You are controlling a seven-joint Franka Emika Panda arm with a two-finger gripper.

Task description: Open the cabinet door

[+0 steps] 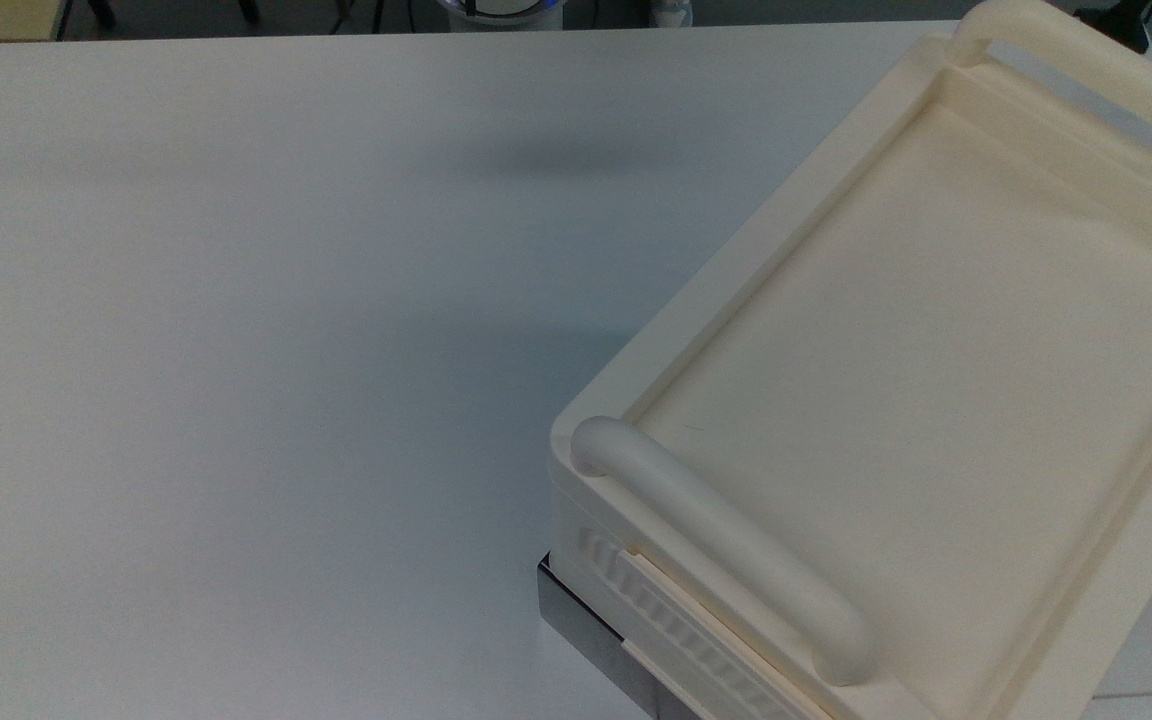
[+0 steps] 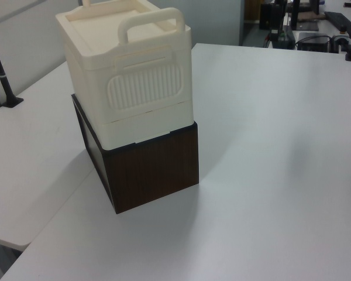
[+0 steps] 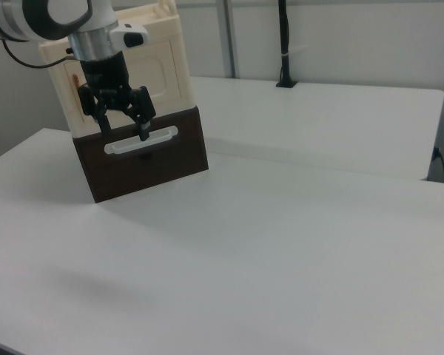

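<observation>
Spread fingers of the gripper (image 3: 123,126) hang at the right view's upper left, before the cabinet door (image 3: 161,70), not yet lined up to catch its edge near the orange strip (image 3: 75,83).

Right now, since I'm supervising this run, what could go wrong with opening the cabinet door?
The open tool only looks close to the white handle of the dark box, below the cabinet door; it may grab the wrong part. The cabinet sits atop that box, so pulling might shift it.
</observation>
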